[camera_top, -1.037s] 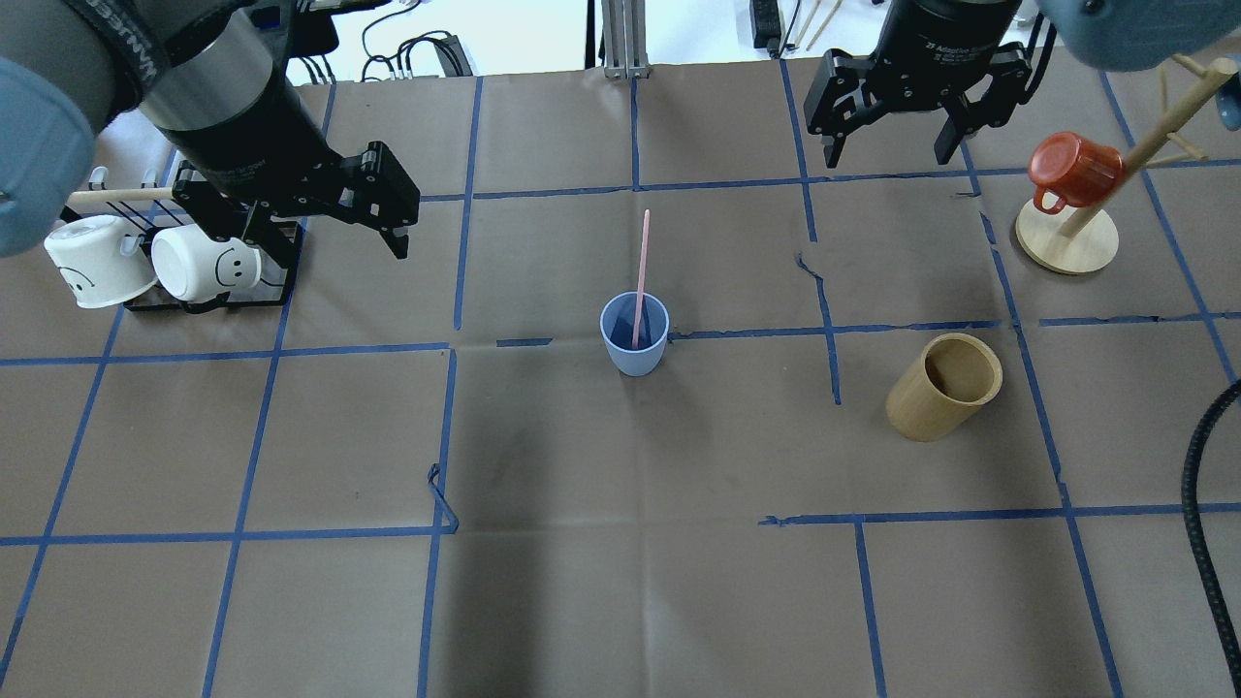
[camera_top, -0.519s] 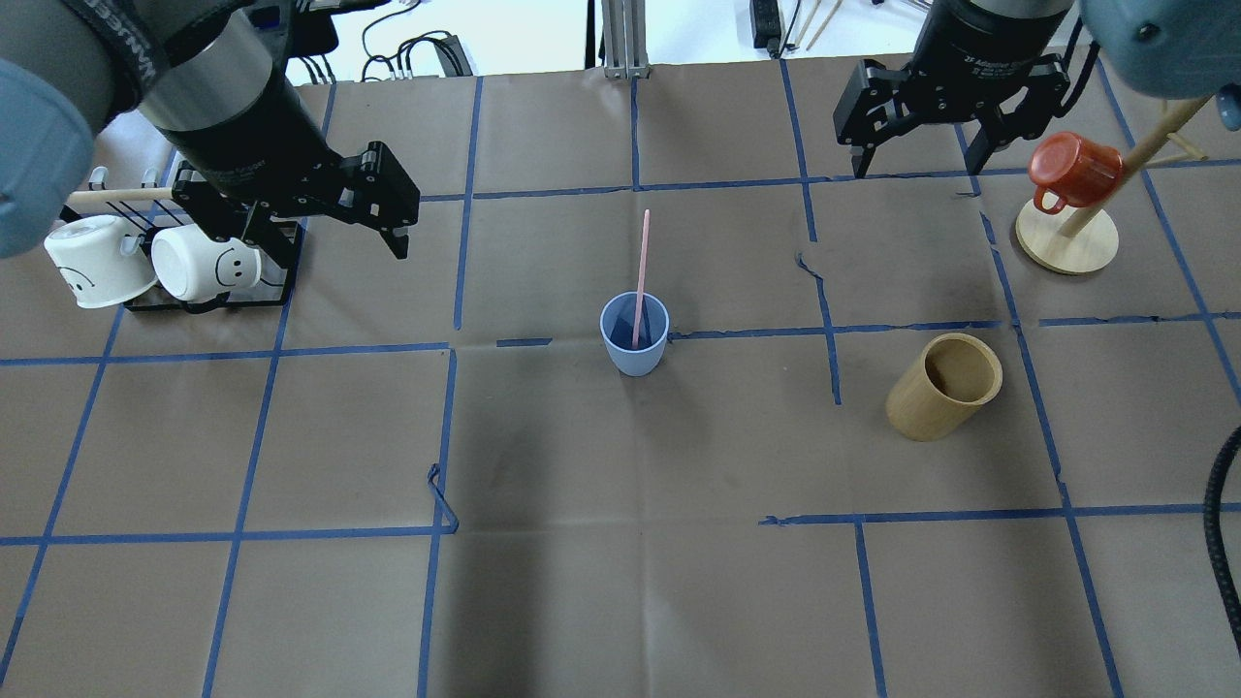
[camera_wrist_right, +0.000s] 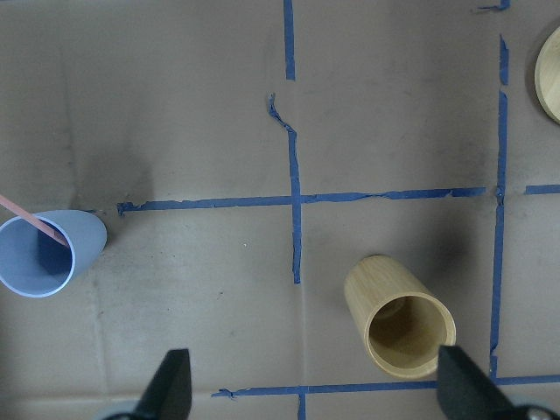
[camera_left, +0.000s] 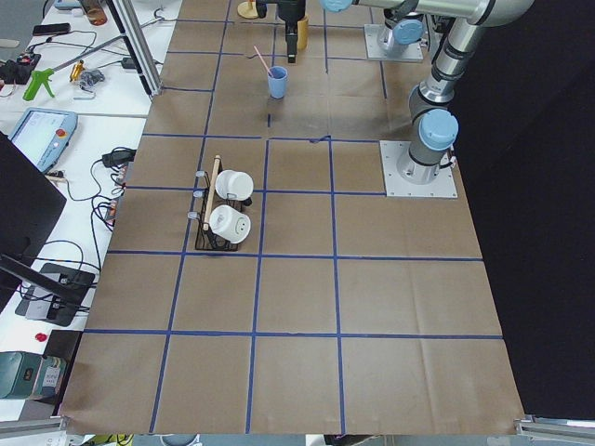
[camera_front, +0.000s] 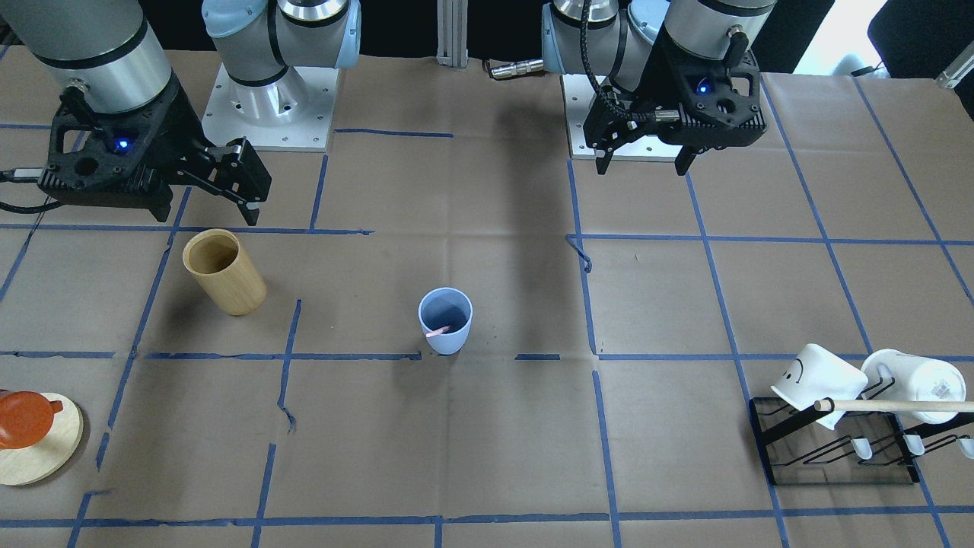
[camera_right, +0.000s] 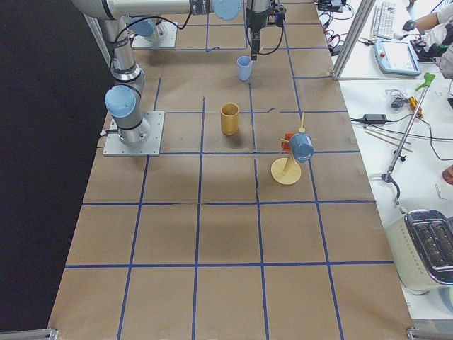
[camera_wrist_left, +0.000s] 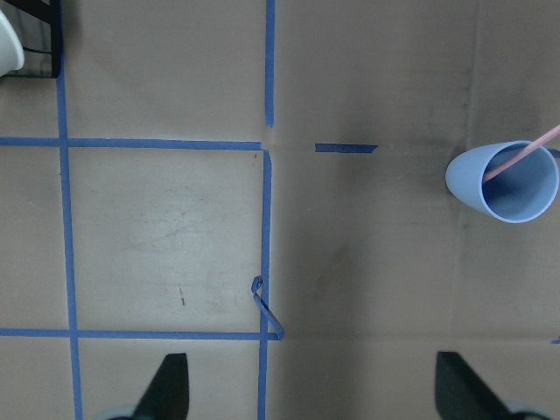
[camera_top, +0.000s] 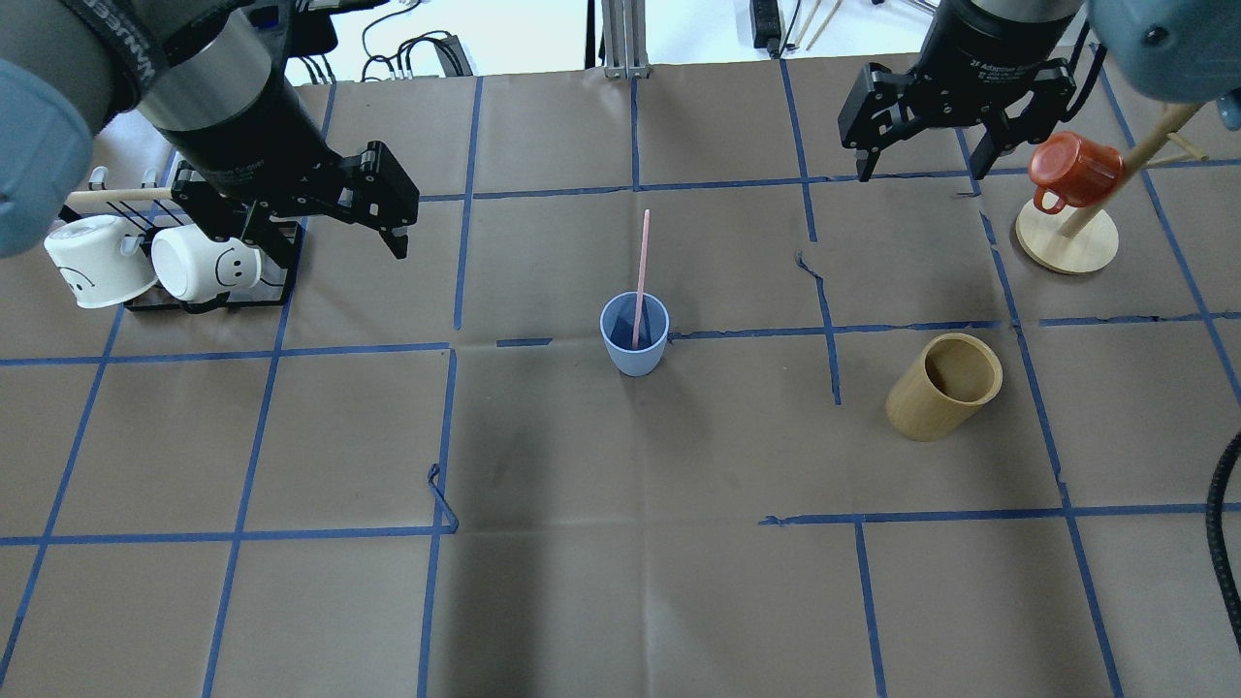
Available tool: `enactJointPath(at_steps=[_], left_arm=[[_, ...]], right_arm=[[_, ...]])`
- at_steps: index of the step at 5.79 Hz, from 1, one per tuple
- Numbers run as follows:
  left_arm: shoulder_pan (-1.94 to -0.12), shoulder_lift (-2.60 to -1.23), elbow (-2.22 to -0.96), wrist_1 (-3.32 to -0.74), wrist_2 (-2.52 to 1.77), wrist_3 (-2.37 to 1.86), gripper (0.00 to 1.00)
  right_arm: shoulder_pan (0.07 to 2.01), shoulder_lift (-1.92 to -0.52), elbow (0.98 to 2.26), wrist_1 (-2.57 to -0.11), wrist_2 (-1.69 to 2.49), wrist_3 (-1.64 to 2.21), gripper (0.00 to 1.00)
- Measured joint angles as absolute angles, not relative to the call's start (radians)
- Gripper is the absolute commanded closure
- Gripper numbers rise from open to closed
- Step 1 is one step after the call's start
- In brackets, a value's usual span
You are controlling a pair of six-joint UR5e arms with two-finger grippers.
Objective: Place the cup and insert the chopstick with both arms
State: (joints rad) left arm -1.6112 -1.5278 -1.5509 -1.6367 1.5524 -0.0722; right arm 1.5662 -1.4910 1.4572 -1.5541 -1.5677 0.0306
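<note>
Left pincer (camera_front: 641, 167) and right pincer (camera_top: 921, 173) gape empty — well apart from the cup (camera_top: 635, 351) (chopstick (camera_top: 641, 271) inside).

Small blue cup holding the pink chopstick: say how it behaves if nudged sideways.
The small blue cup looks light and narrower at its base, so it probably slides or tips easily. The pink chopstick stands far above the rim, leaning on it, so it likely adds tipping leverage.
</note>
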Motion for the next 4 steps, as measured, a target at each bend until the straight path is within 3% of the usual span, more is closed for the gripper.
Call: enactJointPath(at_steps=[4], left_arm=[[-1.608,-1.511,-1.577,-1.637,1.555,-0.072,0.01]], right_arm=[[1.567,-1.491,1.457,-1.555,-1.568,0.029,0.0]])
